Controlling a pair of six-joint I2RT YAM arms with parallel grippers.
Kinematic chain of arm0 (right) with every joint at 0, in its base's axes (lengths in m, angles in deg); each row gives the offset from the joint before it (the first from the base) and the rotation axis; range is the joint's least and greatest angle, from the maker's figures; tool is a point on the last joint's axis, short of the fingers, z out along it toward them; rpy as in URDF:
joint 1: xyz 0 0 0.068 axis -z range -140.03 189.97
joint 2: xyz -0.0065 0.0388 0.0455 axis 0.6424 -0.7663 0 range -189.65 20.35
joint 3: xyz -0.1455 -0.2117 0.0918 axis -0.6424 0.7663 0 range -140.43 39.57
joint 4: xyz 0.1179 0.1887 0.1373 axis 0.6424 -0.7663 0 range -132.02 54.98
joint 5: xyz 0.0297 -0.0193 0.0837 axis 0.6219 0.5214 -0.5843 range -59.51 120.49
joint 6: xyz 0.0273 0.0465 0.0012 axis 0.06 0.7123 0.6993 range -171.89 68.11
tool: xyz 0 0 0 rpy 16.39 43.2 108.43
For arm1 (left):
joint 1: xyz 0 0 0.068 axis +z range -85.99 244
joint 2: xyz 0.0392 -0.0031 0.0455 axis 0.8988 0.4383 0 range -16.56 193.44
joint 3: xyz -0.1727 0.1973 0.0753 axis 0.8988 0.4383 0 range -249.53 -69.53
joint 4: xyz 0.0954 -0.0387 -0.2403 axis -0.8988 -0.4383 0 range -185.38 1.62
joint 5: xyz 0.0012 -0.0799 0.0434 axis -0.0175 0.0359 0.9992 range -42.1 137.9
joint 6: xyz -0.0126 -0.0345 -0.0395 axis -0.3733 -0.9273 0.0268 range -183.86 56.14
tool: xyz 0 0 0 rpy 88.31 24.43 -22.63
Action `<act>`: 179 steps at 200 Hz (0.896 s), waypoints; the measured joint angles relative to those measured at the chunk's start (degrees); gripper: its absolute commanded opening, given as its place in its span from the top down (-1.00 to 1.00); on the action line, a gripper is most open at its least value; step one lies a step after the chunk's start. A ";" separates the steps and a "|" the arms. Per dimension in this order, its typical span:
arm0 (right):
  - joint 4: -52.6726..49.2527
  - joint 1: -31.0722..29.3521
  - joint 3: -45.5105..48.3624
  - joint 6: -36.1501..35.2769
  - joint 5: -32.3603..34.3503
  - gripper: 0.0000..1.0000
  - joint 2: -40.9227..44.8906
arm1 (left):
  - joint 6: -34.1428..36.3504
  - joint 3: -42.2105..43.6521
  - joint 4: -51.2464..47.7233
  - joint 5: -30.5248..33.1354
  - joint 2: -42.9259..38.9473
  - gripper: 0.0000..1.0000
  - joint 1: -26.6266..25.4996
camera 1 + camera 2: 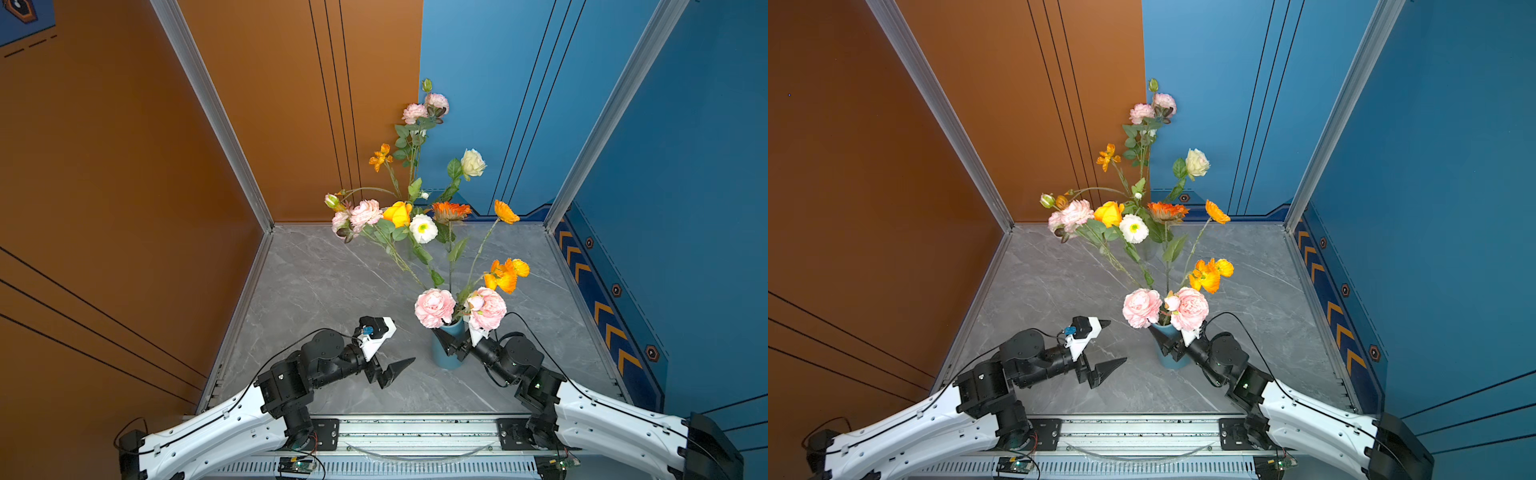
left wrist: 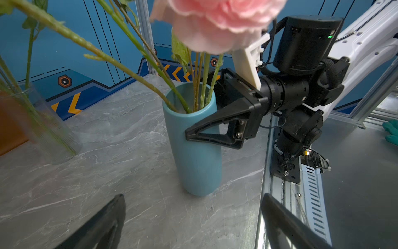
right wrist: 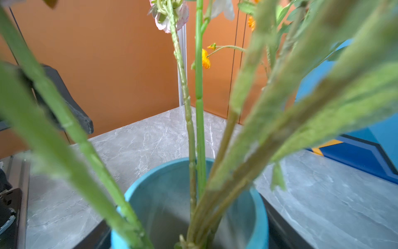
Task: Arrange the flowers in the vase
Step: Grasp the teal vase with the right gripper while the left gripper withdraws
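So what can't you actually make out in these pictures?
- Mouth of the teal cylindrical vase: both top views, covered by pink ruffled blooms.
- Right arm's fingers: whether they press the vase; far one hidden behind it, left wrist view.
- Clear ribbed glass vase: blurred, left wrist view.
- Green object: cut off by that view's edge.

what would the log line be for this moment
left gripper: open, empty, apart from blue vase | right gripper: shut on blue vase | flowers: stems in blue vase
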 measured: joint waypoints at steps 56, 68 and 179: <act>-11.26 8.57 -0.04 -1.16 -0.59 0.26 13.86 | 1.42 -1.22 4.13 -2.69 8.22 -0.96 0.07; -13.14 10.32 -0.57 -1.14 -1.53 0.26 14.19 | 1.60 -1.70 4.46 -3.06 9.29 -0.96 0.07; -30.03 16.24 -24.35 6.05 -12.68 0.32 11.47 | 1.68 -3.21 7.37 -4.55 11.69 -0.96 0.07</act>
